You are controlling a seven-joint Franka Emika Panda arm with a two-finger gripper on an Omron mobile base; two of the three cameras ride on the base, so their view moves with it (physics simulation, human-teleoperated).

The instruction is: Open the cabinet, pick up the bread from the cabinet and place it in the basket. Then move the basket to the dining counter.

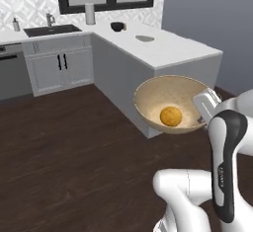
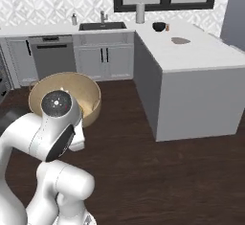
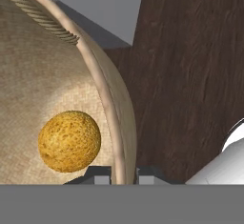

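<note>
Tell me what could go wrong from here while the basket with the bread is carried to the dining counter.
1. The claw pinches only the basket rim, one fingertip on each side. The basket hangs above the floor, so it may tip or slip.
2. The bread lies loose inside, on the low side of the tilted basket. A jolt could roll it out.
3. The dining counter top sits near rim height. The basket could hit the counter's edge unless raised.
</note>
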